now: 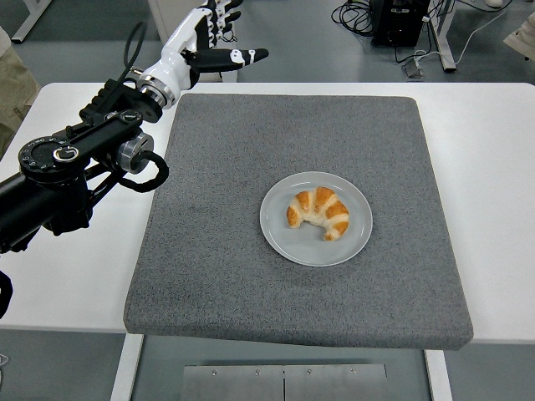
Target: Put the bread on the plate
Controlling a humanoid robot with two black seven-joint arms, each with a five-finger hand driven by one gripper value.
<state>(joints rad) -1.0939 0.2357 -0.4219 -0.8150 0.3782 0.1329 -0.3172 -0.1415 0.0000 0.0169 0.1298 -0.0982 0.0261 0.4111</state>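
We see the left hand [211, 35] raised over the far left corner of the worktop [75, 259], at the end of the black left arm [58, 171] that comes in from the left edge. Its fingers [238, 56] are stretched out and loosely spread, pointing to the right and away from us, and they hold nothing and touch nothing. The hand is white with dark segments, and it hangs just past the far left corner of the grey mat [217, 251].

Moving outward from the hand, we find the grey mat covering most of the white worktop. On the mat, a little right of its middle and well apart from the hand, sits a round pale plate [280, 230].

The bread [318, 211] lies on that plate, close to its centre. We see a golden, crescent-shaped croissant with pale bands across its back. Its arch bulges toward the far side of the worktop, and its two tips point toward the near edge, the right tip reaching lower than the left. Its long axis runs roughly left to right, tilted slightly down to the right.
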